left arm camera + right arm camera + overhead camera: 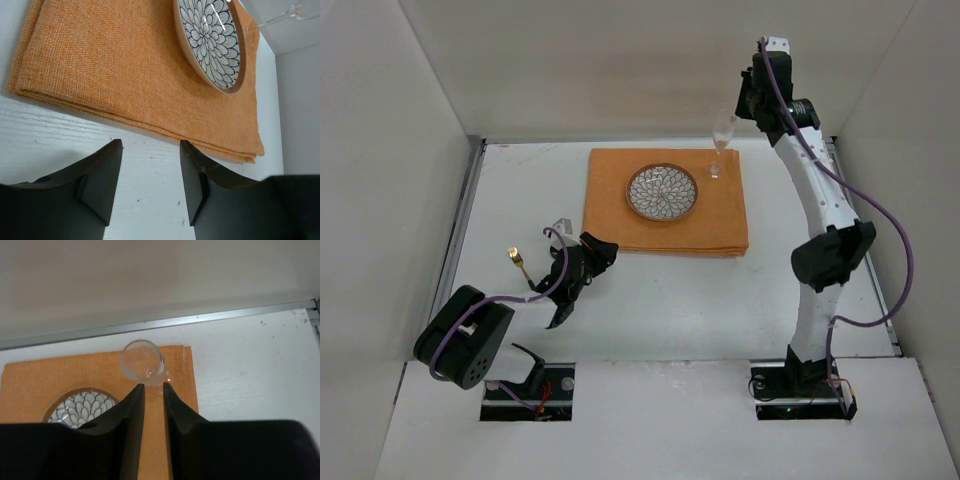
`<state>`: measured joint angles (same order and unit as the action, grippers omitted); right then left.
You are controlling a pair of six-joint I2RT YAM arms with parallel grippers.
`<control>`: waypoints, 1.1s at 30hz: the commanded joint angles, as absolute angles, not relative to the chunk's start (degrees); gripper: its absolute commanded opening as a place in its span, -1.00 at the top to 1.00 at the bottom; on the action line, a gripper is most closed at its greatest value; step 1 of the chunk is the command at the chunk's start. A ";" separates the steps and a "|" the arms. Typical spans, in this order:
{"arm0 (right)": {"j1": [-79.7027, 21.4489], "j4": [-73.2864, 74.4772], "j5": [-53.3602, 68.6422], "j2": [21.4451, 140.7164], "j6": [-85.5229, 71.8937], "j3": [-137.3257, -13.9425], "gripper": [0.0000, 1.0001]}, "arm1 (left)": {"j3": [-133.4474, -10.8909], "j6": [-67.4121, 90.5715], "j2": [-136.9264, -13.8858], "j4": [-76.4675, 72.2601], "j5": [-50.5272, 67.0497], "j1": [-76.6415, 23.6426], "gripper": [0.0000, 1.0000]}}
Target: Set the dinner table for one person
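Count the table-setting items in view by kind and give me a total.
plate: 1
glass: 1
fork: 1
cloth: 1
Total: 4

Orange cloth [615, 222] is folded in several layers, flat, with the stacked edges showing in the left wrist view. Round plate [662, 192] sits on it toward the far edge: brown rim, blue-and-white petal pattern. Clear stemmed glass [723, 132] is just right of the plate over the cloth's far right corner, upright; can't tell if its foot touches the cloth. Small gold fork [519, 264] lies on the surface [660, 300], well left of the cloth. Plain white walls [620, 70] on three sides.
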<state>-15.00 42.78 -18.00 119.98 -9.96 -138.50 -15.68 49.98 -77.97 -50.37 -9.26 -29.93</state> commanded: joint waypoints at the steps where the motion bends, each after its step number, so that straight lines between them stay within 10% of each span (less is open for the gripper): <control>1: -15.42 33.34 -17.14 107.96 -13.61 -129.60 0.74 | -16.70 48.52 -76.30 -53.53 -10.46 -30.27 0.15; 14: -29.04 -10.98 -17.75 59.43 -24.42 -51.10 0.78 | -21.79 39.12 -69.36 -37.65 -19.76 -33.44 0.77; 33: -37.39 -20.82 -17.75 48.08 -30.85 -26.90 0.75 | -27.16 34.45 -62.93 1.31 -37.17 -31.33 0.40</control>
<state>-35.40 -13.85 -17.08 49.63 -29.74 -27.94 -24.29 35.83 -62.13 -4.60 -32.95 -32.21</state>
